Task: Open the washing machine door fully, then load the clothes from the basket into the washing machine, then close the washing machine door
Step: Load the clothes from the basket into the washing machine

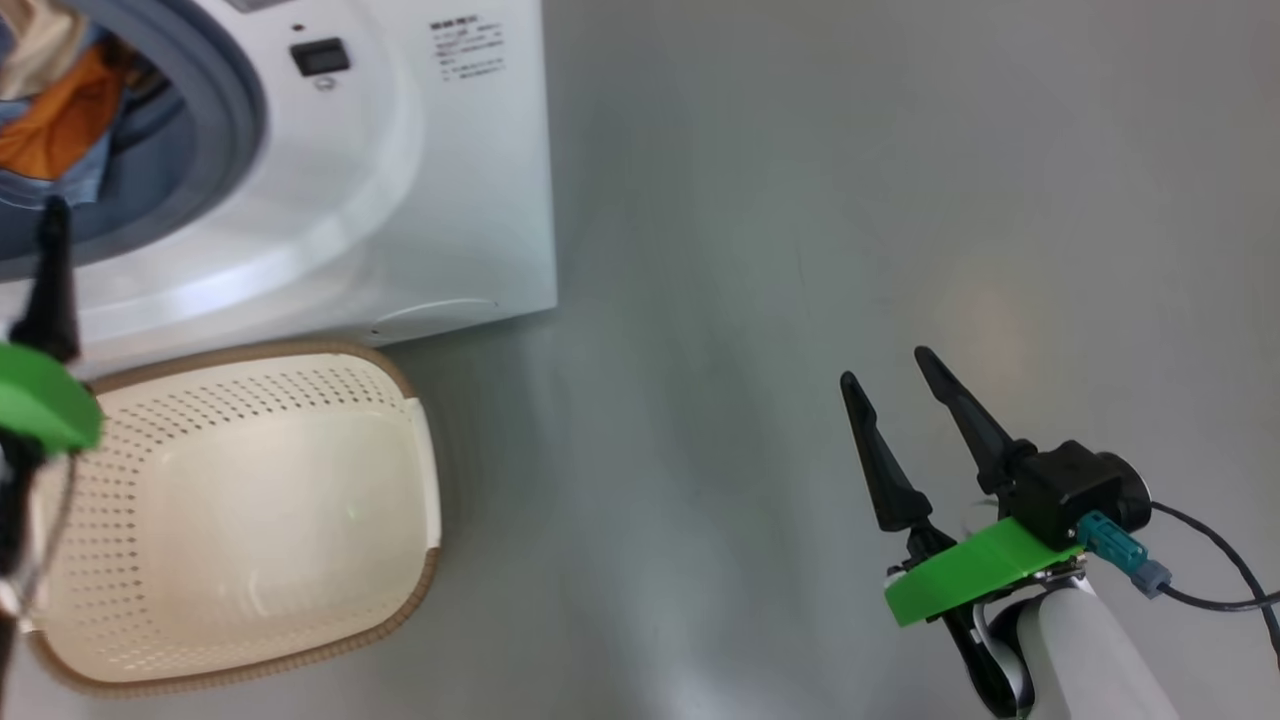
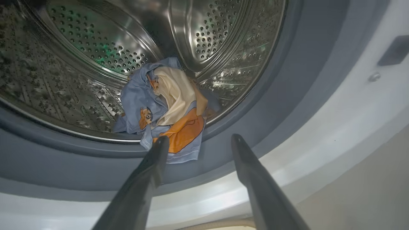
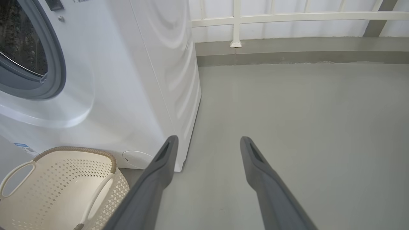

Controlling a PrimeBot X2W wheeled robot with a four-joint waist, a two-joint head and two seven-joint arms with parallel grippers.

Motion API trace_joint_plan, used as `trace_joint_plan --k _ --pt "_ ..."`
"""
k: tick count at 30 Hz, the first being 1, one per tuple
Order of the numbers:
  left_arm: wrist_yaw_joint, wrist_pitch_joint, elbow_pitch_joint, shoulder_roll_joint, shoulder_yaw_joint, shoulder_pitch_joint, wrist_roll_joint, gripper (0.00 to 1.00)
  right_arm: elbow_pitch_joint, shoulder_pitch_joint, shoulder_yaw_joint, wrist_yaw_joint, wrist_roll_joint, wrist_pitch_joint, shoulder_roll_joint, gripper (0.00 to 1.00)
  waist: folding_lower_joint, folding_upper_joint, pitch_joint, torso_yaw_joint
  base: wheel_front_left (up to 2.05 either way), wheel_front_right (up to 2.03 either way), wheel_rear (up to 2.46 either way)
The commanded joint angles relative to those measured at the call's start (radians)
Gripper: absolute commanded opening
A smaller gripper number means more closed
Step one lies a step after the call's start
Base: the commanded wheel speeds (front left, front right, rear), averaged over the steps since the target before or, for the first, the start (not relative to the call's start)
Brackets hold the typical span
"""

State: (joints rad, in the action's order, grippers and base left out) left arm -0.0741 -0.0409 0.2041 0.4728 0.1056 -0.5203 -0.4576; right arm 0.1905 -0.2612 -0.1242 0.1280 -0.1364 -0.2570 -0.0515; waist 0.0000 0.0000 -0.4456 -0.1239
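Observation:
The washing machine [image 1: 400,200] stands with its mouth uncovered; its door is out of view. The clothes [image 2: 166,102], light-blue, beige and orange, lie bunched at the front of the steel drum [image 2: 96,48], and one orange and blue edge drapes over the grey-blue gasket [image 2: 287,80]. My left gripper [image 2: 199,138] is open just outside the gasket, pointing at the clothes and holding nothing; one of its fingers [image 1: 52,280] shows at the head view's left edge. The cream basket [image 1: 240,520] sits on the floor before the machine, its perforated inside bare. My right gripper [image 1: 887,367] hangs open over the floor, well right of the machine.
Grey floor [image 1: 800,250] spreads to the right of the machine. A white railing [image 3: 287,17] on a low kerb runs along the far side. The basket [image 3: 64,179] stands close against the machine's front [image 3: 134,80], left of my right gripper [image 3: 208,139].

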Motion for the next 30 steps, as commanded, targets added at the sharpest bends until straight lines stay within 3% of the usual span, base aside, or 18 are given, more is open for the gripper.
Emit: trace_joint_plan --k 1,11,20,30 --pt "0.018 -0.022 0.007 0.059 -0.04 -0.061 -0.017 1.0 -0.024 -0.008 -0.029 0.003 -0.013 -0.005 0.001 1.0 0.0 0.0 -0.027 -0.024 0.0 0.0 0.0" --pt "0.14 -0.197 0.28 0.123 0.005 -0.346 -0.071 1.0 -0.027 -0.03 -0.045 0.003 -0.026 -0.005 0.001 1.0 0.0 0.0 -0.082 -0.082 0.0 0.0 0.0" --pt "0.167 -0.254 0.462 0.173 0.064 -0.51 -0.026 1.0 -0.028 -0.039 -0.055 0.003 -0.042 -0.005 0.001 1.0 0.0 0.0 -0.107 -0.125 0.0 0.0 0.0" --pt "0.169 -0.242 0.609 0.19 0.114 -0.621 0.027 1.0 -0.034 -0.05 -0.062 0.003 -0.049 -0.005 0.001 1.0 0.0 0.0 -0.136 -0.152 0.0 0.0 0.0"
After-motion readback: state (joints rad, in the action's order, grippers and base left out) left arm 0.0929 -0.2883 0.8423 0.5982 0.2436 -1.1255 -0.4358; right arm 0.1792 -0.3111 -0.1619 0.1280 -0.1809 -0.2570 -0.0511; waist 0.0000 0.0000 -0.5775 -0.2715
